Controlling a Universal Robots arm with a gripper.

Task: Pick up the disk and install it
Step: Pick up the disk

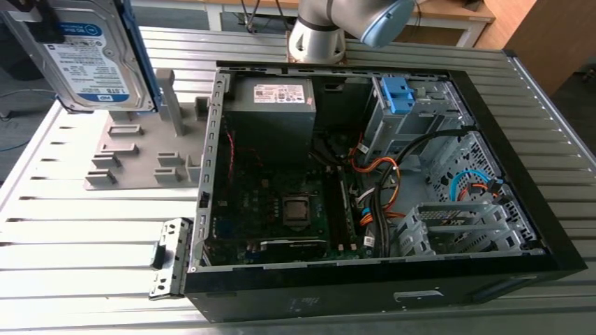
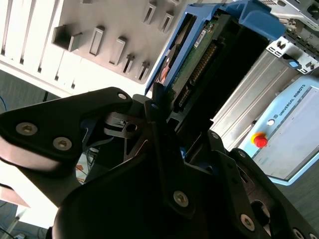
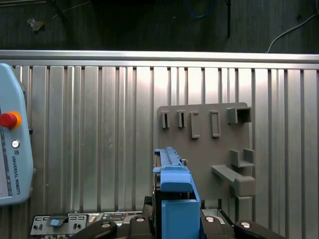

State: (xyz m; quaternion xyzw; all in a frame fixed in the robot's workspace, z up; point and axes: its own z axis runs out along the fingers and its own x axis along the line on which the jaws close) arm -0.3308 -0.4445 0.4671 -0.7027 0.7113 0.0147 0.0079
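Observation:
The disk (image 1: 88, 56), a silver drive with a white-and-blue label in a blue bracket, hangs on edge in the air at the exterior view's upper left, above the grey holder rack (image 1: 139, 157). In the second wrist view its green circuit-board side (image 2: 197, 59) and blue frame stick out from between my black fingers (image 2: 158, 114), so my gripper (image 2: 167, 112) is shut on the disk. The first wrist view looks along the blue bracket edge (image 3: 174, 189), with the rack (image 3: 209, 139) on the ribbed table beyond it.
An open computer case (image 1: 521, 230) lies on the ribbed metal table, with a grey power-supply box (image 1: 270, 105), a drive cage with a blue latch (image 1: 396, 94), and cables. A loose metal bracket (image 1: 167, 262) lies beside the case. A teach pendant (image 3: 12, 149) rests on the table.

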